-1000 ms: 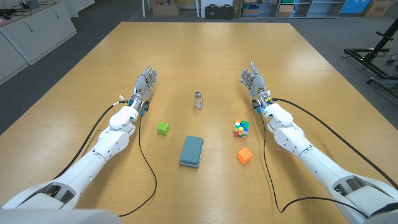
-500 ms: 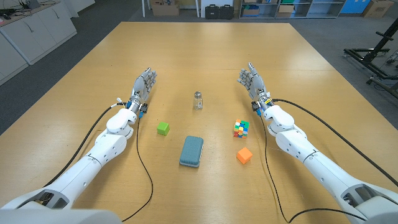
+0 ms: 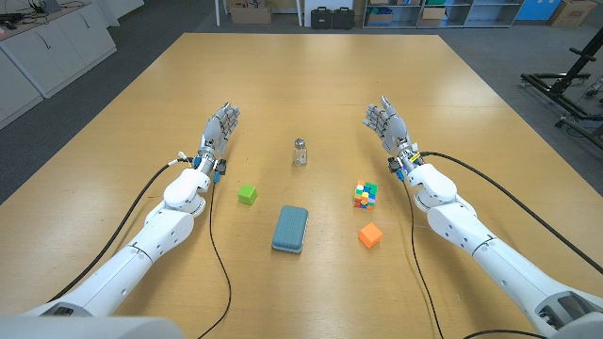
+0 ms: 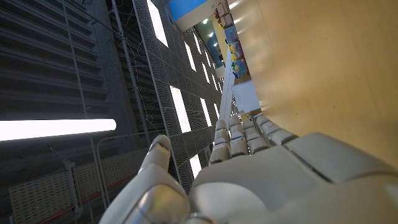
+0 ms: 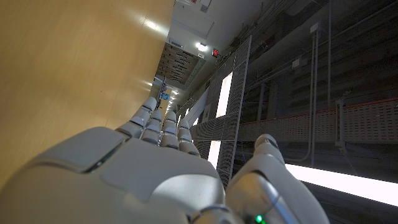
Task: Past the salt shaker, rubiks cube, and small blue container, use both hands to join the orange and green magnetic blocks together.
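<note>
The green block (image 3: 247, 194) lies on the wooden table (image 3: 311, 85), left of centre. The orange block (image 3: 369, 235) lies nearer the front, right of centre. My left hand (image 3: 218, 130) stands beyond and left of the green block, fingers extended and apart, holding nothing; its palm shows in the left wrist view (image 4: 249, 180). My right hand (image 3: 386, 126) stands beyond the rubiks cube (image 3: 366, 194), also with straight fingers and nothing in it; the right wrist view shows its palm (image 5: 137, 174). Both hands are clear of the blocks.
A salt shaker (image 3: 300, 153) stands mid-table between the hands. A small blue container (image 3: 290, 229) lies between the two blocks. Black cables (image 3: 221, 264) trail along both arms. Shelves and boxes (image 3: 334, 14) stand past the table's far edge.
Both forearms have slid back a little, while the hands have stayed almost where they were. The blocks have not moved.
</note>
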